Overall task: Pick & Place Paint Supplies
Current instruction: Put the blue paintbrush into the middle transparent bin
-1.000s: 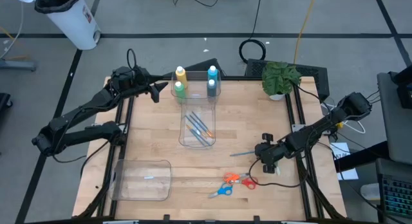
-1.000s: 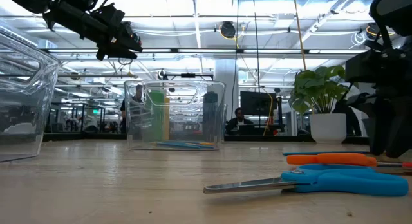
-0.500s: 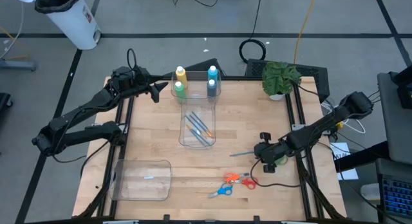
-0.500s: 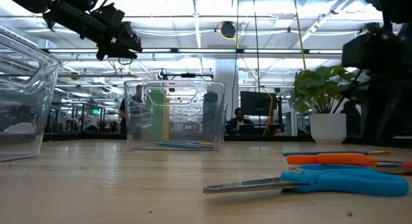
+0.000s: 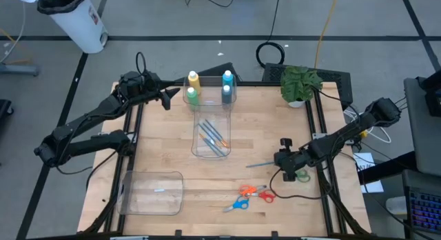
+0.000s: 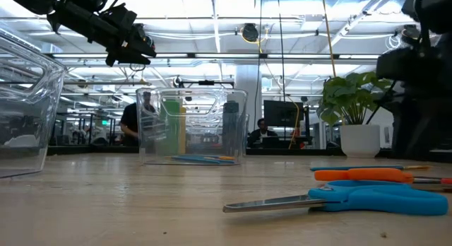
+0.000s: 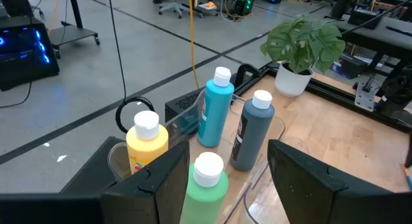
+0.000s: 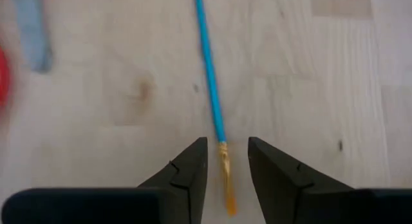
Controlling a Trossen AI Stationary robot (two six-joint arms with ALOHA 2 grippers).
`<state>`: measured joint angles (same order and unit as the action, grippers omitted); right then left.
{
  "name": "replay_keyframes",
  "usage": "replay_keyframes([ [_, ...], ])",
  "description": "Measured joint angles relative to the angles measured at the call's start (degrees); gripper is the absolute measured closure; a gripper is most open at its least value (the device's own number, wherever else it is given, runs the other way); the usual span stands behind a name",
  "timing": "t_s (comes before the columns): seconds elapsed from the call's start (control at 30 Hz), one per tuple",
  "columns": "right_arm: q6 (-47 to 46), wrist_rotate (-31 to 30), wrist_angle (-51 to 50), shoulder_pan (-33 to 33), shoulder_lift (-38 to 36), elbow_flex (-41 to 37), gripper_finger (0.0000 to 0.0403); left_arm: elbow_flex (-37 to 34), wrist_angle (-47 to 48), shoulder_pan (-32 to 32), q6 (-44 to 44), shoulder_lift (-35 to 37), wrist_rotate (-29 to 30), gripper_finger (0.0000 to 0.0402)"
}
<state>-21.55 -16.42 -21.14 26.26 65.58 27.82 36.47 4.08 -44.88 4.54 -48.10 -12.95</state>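
A thin blue-handled brush (image 5: 258, 164) lies flat on the wood at the right. My right gripper (image 8: 226, 153) hovers open above it, pointing steeply down, a finger on either side of the brush's bristle end (image 8: 224, 166) without touching it. Yellow (image 7: 147, 143), green (image 7: 206, 185), light blue (image 7: 215, 108) and grey-blue (image 7: 252, 130) white-capped bottles stand upright in a clear bin (image 5: 210, 133). Several brushes (image 5: 213, 138) lie in a separate clear bin just in front of it. My left gripper (image 5: 168, 98) hangs open in the air just left of the bottles.
Orange scissors (image 5: 258, 192) and blue scissors (image 5: 236, 205) lie near the front edge, close to the right gripper. A third clear bin (image 5: 153, 192) sits at the front left. A potted plant (image 5: 300, 83) stands at the far right corner.
My right gripper has risen a little above the brush and its wrist has rolled slightly. The brush has stayed flat on the table.
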Motion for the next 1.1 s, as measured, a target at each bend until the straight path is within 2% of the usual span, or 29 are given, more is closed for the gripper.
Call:
replay_keyframes([
  [0.37,-3.3,2.0,6.0,-0.6,-0.3,-8.1,0.0303,0.0,0.0,0.0,0.0,0.0,0.0,0.0188],
  [0.53,-3.3,2.6,6.2,-0.6,-0.2,-8.6,0.0330,0.0,0.0,0.0,0.0,0.0,0.0,0.0188],
  [0.77,-1.7,3.2,6.1,-0.6,-0.1,-8.6,0.0394,0.0,0.0,0.0,0.0,0.0,0.0,0.0188],
  [1.1,-0.4,3.0,6.5,-0.6,-0.4,-8.4,0.0400,0.0,0.0,0.0,0.0,0.0,0.0,0.0188],
])
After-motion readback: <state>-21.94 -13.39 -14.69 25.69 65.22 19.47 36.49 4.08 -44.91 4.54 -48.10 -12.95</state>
